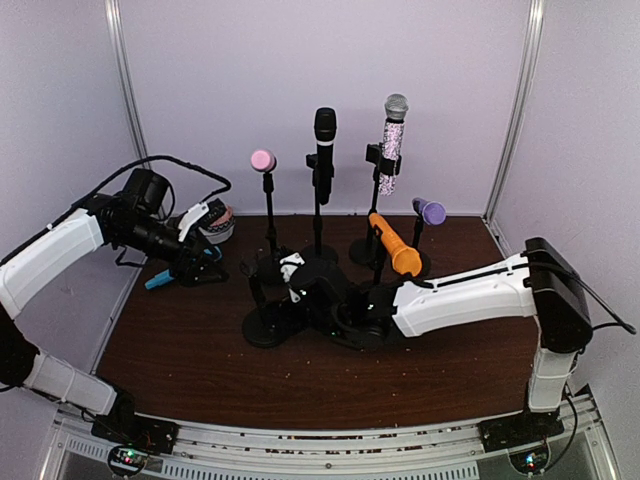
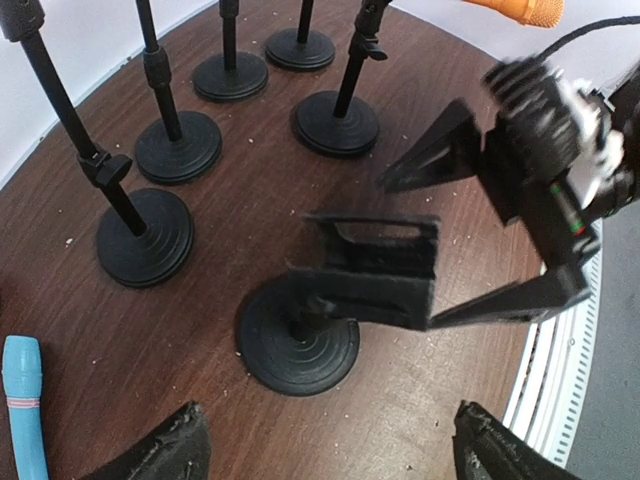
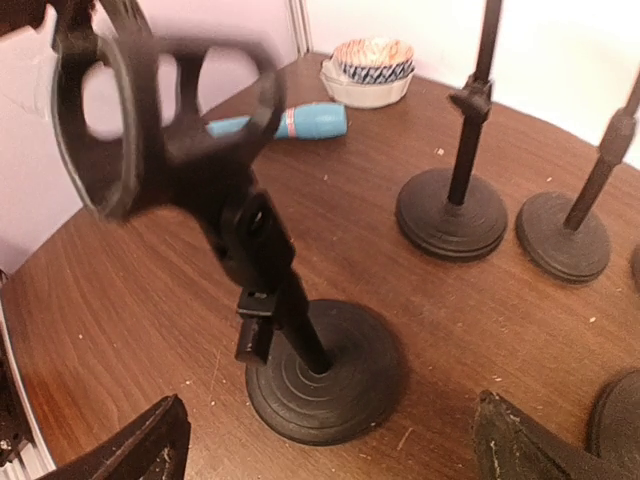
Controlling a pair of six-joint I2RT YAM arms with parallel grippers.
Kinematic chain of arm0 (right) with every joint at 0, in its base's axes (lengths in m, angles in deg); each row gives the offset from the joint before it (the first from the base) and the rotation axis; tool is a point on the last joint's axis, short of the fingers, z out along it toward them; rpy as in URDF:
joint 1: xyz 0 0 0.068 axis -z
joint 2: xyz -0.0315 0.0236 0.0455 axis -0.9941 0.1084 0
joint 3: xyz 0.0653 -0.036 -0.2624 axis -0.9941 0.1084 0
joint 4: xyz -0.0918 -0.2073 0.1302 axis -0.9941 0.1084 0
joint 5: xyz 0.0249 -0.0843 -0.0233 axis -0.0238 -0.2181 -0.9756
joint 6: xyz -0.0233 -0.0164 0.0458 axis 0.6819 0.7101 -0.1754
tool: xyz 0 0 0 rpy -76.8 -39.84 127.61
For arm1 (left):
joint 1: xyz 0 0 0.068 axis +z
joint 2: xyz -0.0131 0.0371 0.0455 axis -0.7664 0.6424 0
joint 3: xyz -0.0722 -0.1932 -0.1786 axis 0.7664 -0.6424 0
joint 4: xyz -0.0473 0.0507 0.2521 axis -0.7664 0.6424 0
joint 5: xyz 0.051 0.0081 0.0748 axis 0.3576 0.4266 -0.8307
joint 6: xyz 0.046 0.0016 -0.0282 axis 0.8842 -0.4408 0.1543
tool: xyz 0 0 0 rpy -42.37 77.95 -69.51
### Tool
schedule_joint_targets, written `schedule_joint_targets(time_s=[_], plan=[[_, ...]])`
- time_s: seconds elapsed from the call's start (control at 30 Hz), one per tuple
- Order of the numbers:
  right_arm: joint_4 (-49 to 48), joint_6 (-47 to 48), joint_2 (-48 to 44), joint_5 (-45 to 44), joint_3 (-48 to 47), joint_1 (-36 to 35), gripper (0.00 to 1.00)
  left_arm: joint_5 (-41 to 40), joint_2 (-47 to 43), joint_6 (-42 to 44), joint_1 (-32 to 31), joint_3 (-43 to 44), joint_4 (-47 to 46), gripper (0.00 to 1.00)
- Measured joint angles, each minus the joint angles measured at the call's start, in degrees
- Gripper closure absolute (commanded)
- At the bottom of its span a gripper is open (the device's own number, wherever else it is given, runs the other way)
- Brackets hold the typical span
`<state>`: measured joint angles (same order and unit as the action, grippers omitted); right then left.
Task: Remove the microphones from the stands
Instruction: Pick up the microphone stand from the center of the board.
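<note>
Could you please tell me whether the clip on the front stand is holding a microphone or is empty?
Empty: the clip has nothing inside its rings, and a blue microphone lies flat on the table.

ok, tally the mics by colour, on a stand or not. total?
pink mic: 1
black mic: 1
glittery silver mic: 1
purple mic: 1
orange mic: 1
blue mic, lying on the table: 1
Total: 6
</note>
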<state>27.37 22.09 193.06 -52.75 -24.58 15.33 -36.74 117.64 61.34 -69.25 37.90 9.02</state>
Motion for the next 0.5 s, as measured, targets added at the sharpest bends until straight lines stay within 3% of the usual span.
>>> schedule_joint_targets(time_s=[0.27,0.5], plan=[[-4.17,1.40,-10.78,-4.31,5.90,-0.63,0.00,0.13,-0.26,-0.59,0.96,0.26,0.02,0.14],[3.50,2.80,-5.99,-10.19,-9.14,-3.89,0.00,-0.15,-0.68,-1.20,5.57,1.62,0.11,0.08]])
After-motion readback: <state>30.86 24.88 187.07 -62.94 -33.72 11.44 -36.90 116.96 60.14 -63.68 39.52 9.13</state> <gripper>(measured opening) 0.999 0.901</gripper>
